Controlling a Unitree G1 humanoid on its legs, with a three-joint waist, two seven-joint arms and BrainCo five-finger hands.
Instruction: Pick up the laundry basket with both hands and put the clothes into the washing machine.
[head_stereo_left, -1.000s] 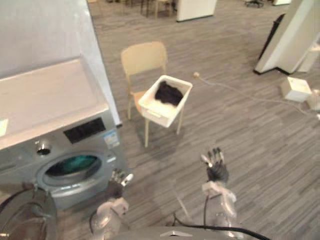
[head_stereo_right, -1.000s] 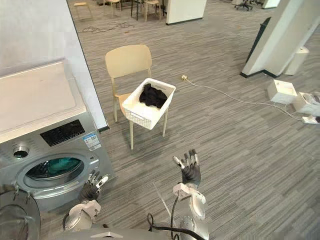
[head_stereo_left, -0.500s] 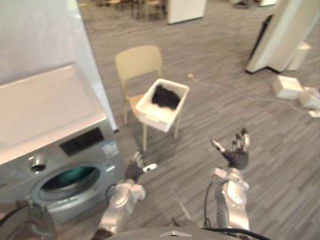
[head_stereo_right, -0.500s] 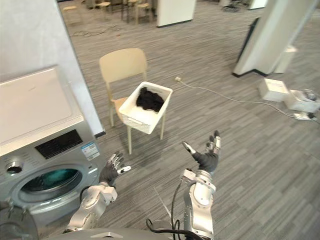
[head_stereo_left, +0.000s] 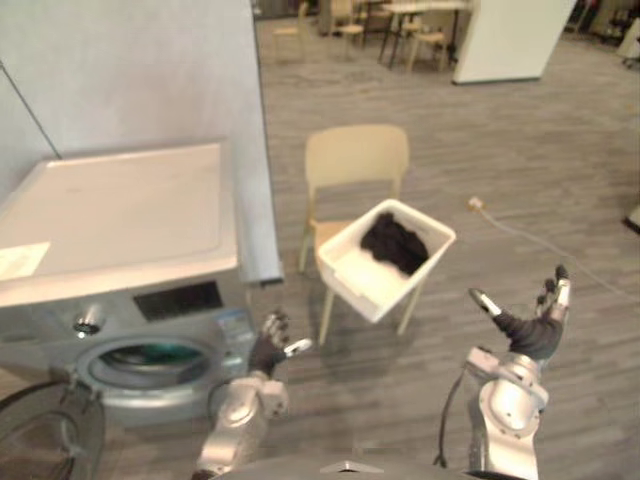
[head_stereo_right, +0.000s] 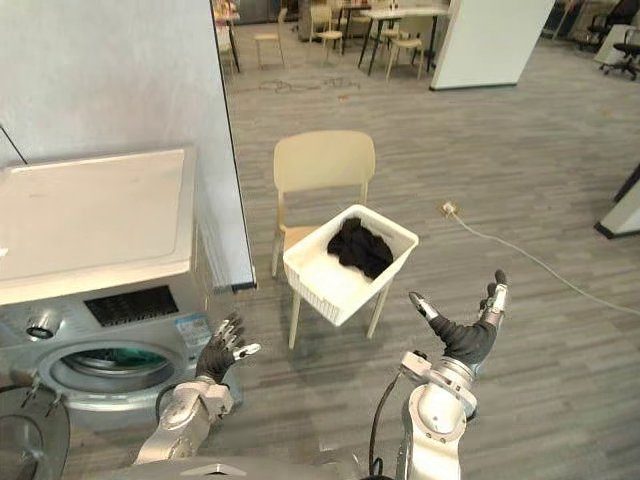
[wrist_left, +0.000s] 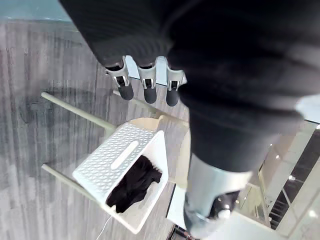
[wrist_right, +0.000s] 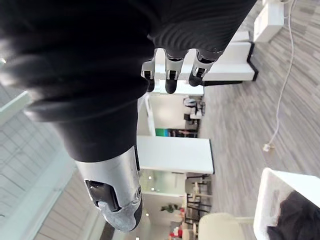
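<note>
Nothing was done yet: the washing machine (head_stereo_right: 100, 250) stood open, and the chair (head_stereo_right: 325, 165) beside it held the tilted laundry basket (head_stereo_right: 322, 297) with dark clothes (head_stereo_right: 360, 247) inside. The left hand (head_stereo_right: 222, 352) and right hand (head_stereo_right: 465, 335) hovered well short of it, fingers spread, gripping nothing, so the whole job was left.

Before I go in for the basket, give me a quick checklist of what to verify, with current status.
1. Hands free: left hand and right hand are open, holding nothing: ok.
2. Hands at the laundry basket: both are short of it, not touching: not ok.
3. Basket steady: it sits tilted on the chair seat: cannot tell.
4. Load contained: dark clothes lie inside the rim: ok.
5. Door of the washing machine open: ok.
</note>
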